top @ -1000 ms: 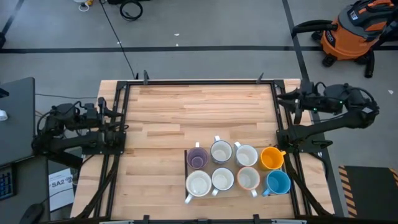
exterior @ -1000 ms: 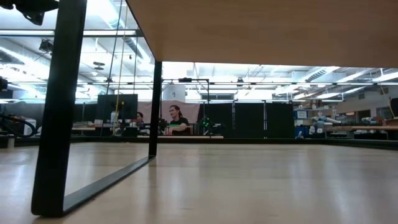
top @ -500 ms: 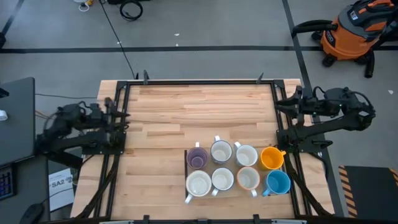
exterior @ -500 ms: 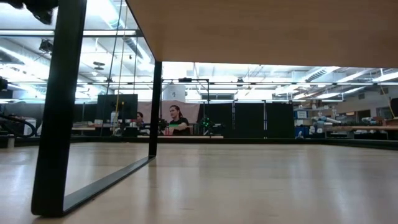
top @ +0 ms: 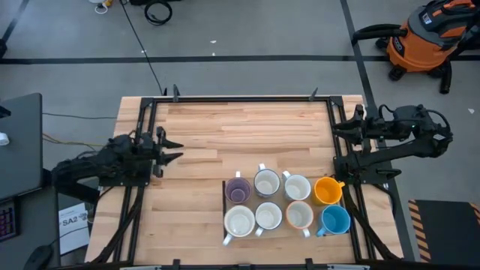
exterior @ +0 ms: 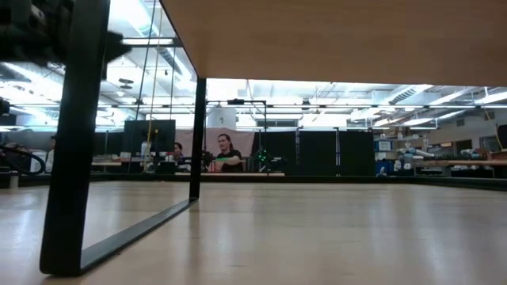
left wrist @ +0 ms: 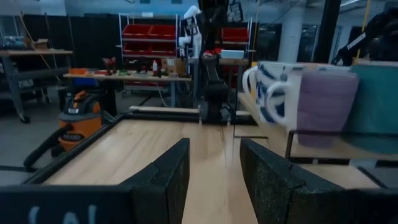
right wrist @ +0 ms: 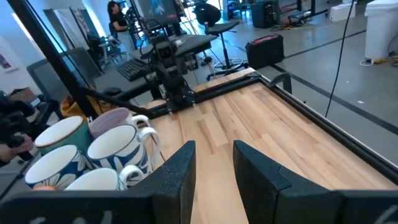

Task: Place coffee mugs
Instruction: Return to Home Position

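Several coffee mugs stand upright in two rows on a dark rack (top: 224,196) at the table's near right. Among them are a purple mug (top: 238,190), an orange mug (top: 328,190) and a blue mug (top: 335,220); the rest are white or cream inside. My left gripper (top: 174,148) is just inside the table's left edge, pointing level toward the right; it is open and empty (left wrist: 214,180), well left of the mugs. My right gripper (top: 341,126) is at the table's right edge, beyond the mugs, also open and empty (right wrist: 214,174).
Black frame rails (top: 240,98) run along the table's far, left and right edges. Bare wood (top: 225,135) covers the far and left parts of the table. An orange shop vacuum (top: 427,37) stands on the floor past the far right corner. People sit in the room behind (exterior: 226,152).
My left gripper has moved from over the table's left edge toward the right, in over the wood, and has sunk lower, most of it in the last half second. The mugs have not moved.
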You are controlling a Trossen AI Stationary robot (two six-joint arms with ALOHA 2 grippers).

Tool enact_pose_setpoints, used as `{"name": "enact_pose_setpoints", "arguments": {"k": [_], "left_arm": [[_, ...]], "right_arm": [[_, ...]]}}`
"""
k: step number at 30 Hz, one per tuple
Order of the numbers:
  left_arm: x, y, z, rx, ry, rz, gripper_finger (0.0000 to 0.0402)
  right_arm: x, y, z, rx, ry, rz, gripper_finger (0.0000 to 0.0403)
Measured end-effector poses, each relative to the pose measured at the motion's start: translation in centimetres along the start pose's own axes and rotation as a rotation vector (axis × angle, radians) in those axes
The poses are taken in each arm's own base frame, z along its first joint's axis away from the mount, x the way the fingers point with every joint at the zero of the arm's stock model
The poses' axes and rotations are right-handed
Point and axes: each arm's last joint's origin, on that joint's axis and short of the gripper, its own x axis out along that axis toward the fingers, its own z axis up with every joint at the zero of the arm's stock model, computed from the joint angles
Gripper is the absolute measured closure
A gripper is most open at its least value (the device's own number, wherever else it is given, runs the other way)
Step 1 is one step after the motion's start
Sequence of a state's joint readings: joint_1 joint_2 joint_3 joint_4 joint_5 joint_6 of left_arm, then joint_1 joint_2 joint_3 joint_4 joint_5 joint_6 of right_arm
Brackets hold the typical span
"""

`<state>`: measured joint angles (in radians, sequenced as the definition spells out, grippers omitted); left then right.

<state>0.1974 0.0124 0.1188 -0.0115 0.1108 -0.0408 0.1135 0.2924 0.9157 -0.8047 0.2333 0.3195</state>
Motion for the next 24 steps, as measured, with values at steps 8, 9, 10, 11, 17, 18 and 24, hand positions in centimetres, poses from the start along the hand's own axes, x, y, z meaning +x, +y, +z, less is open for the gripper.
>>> {"name": "enact_pose_setpoints", "arguments": {"k": [8,9,10,11,17,18,24], "left_arm": [[0.5,0.0,-2.5,-0.058,-0.016,-0.042,0.0253],[0.5,0.0,-2.5,-0.069,-0.017,-0.059,0.0253],[0.5,-0.1,-2.6,-0.077,-0.011,-0.077,0.0253],[0.5,-0.1,-2.6,-0.082,-0.007,-0.095,0.0253],[0.5,-0.2,-2.9,-0.100,0.028,-0.112,0.0253],[0.5,-0.1,-2.9,-0.101,0.029,-0.110,0.0253],[0.5,0.0,-3.0,-0.100,0.029,-0.075,0.0253]], "right_arm": [[0.0,0.0,0.0,0.004,-0.003,0.003,0.0290],[0.0,0.0,0.0,0.004,-0.003,0.003,0.0290],[0.0,0.0,0.0,0.003,-0.003,0.003,0.0290],[0.0,0.0,0.0,0.003,-0.003,0.003,0.0290],[0.0,0.0,0.0,0.000,-0.004,0.000,0.0290],[0.0,0.0,0.0,0.001,-0.006,-0.005,0.0290],[1.3,-0.1,-1.0,-0.007,-0.005,-0.024,0.0290]]}}
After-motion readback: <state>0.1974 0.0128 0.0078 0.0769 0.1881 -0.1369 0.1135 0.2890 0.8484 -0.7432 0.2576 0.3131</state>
